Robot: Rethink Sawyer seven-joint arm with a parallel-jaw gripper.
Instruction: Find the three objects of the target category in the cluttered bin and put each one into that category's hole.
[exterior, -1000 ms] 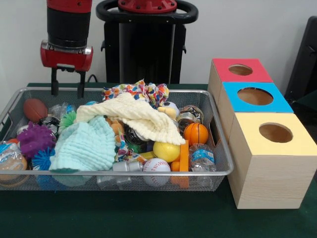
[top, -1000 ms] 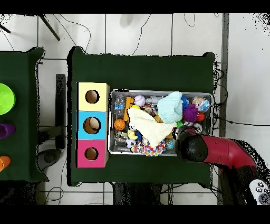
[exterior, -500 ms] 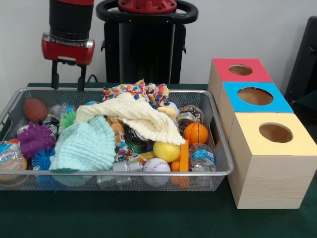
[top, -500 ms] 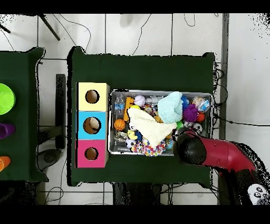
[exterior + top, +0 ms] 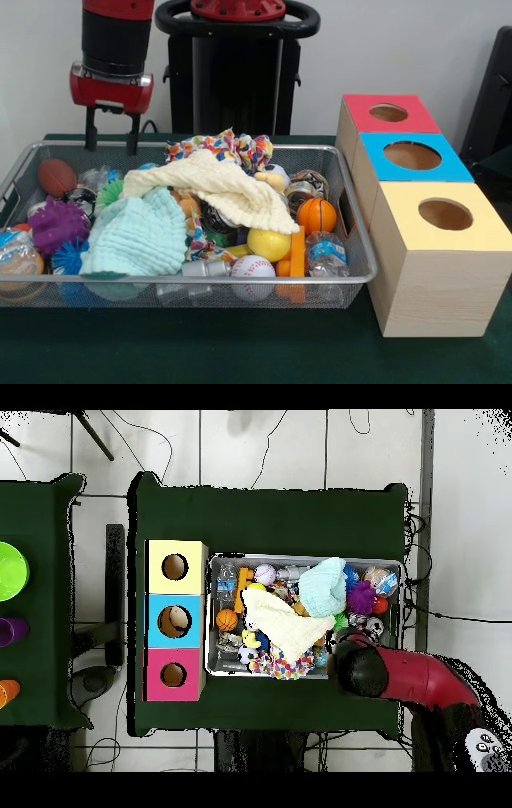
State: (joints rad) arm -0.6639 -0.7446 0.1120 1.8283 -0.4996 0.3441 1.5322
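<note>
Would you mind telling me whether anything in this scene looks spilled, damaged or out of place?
Nothing stands out. The bin is crowded but everything stays inside its mesh walls, with two cloths draped over the pile. The three boxes sit in a neat row beside it, and the gripper hangs empty over the bin's far corner.

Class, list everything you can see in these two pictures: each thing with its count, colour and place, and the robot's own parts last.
Wire bin: one, silver, on the green table.
Boxes with holes: three, red, blue, yellow, in a row beside the bin.
Cloths: cream, pale green, patterned, piled in the bin.
Balls: orange basketball, yellow ball, baseball, brown football, purple spiky ball.
Water bottle: one, clear, near the boxes.
Gripper: one, red and black, open, above the bin's far corner.
</note>
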